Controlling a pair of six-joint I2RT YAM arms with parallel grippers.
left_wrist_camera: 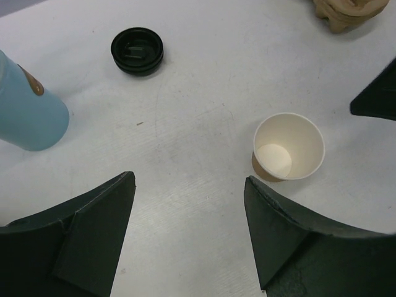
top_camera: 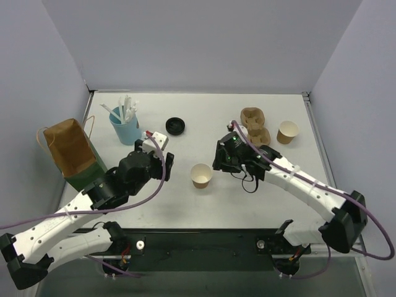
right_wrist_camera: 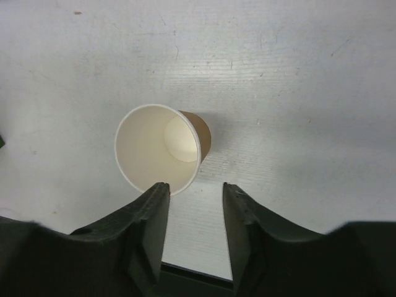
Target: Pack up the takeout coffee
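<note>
A tan paper cup (top_camera: 202, 175), cream inside and without a lid, stands upright mid-table between my two grippers. It also shows in the left wrist view (left_wrist_camera: 289, 147) and the right wrist view (right_wrist_camera: 158, 148). A black lid (top_camera: 176, 126) lies apart at the back; it shows in the left wrist view too (left_wrist_camera: 137, 51). A second open tan cup (top_camera: 288, 132) stands at the right. My left gripper (top_camera: 162, 162) (left_wrist_camera: 189, 182) is wide open and empty, left of the cup. My right gripper (top_camera: 223, 159) (right_wrist_camera: 193, 189) is open and empty, just right of it.
A brown pulp cup carrier (top_camera: 255, 125) lies behind the right gripper. A blue cup of white straws (top_camera: 125, 127) stands at the back left. An open brown paper bag (top_camera: 71, 151) stands at the left edge. Grey walls enclose the table.
</note>
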